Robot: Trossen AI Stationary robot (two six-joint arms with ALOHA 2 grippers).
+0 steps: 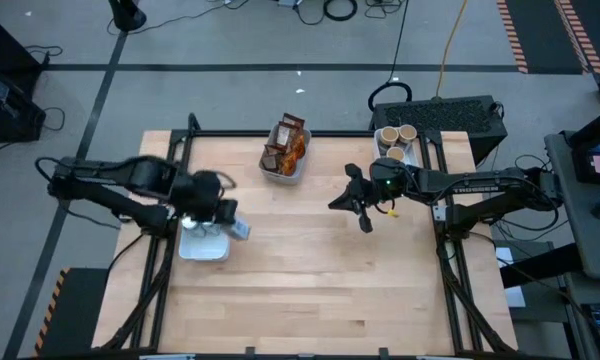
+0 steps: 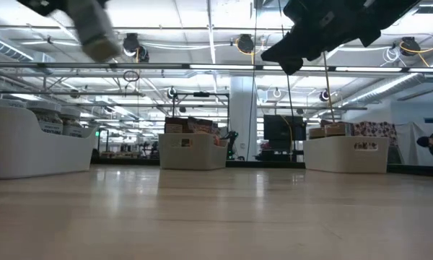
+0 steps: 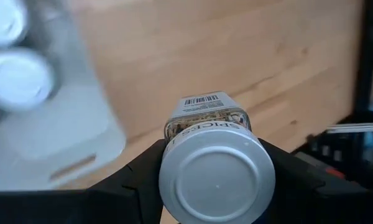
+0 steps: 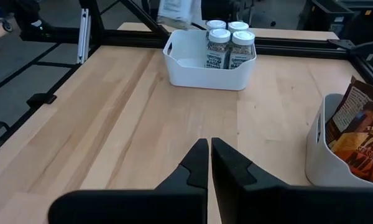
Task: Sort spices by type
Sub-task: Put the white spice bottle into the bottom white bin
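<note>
My left gripper (image 1: pixel 232 222) is shut on a white-capped spice jar (image 3: pixel 211 134), held in the air just to the right of the white tray (image 1: pixel 202 246) near the table's left edge. In the right wrist view that tray (image 4: pixel 199 70) holds several jars (image 4: pixel 230 46) standing upright. A middle tray (image 1: pixel 283 165) at the far edge holds brown and orange packets (image 1: pixel 288 143). A far-right tray (image 1: pixel 408 150) holds tan-topped tubs (image 1: pixel 395 135). My right gripper (image 4: pixel 209 155) is shut and hovers above the table right of centre, touching nothing. My left gripper pinches the jar between its two fingers (image 3: pixel 140 177), one on each side of the jar just below its white cap (image 3: pixel 216 177). The cap faces back toward the wrist and the jar's base points away. The jar (image 2: pixel 94 32) is lifted clear of the table.
The three trays (image 2: pixel 36 141) (image 2: pixel 191 150) (image 2: pixel 346 153) stand along the left and far parts of the table. Bare wood (image 1: pixel 320 280) fills the middle and near half. A black metal frame (image 1: pixel 170 150) runs along the table's sides.
</note>
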